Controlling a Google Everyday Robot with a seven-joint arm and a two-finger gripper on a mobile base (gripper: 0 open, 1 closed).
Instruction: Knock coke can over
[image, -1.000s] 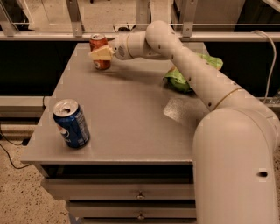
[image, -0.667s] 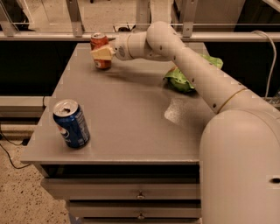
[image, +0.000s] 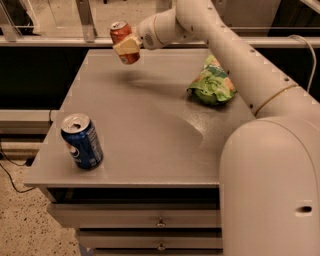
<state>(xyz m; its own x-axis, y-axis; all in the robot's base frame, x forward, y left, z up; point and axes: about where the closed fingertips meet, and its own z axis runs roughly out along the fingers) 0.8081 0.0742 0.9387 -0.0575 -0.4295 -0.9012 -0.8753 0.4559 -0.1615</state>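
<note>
The gripper (image: 128, 47), reaching to the far left corner of the grey table (image: 150, 130), is clamping the coke can (image: 120, 35) mid-body and holding it off vertical, lifted clear of the table.

Grey table (image: 150, 125), two knobbed drawers (image: 135, 217) beneath; speckled floor (image: 25, 225) lower left, black cable (image: 7, 172) trailing across; pale rail (image: 45, 42) behind table, dark below it; gripper (image: 126, 50) above table's far left edge
</note>
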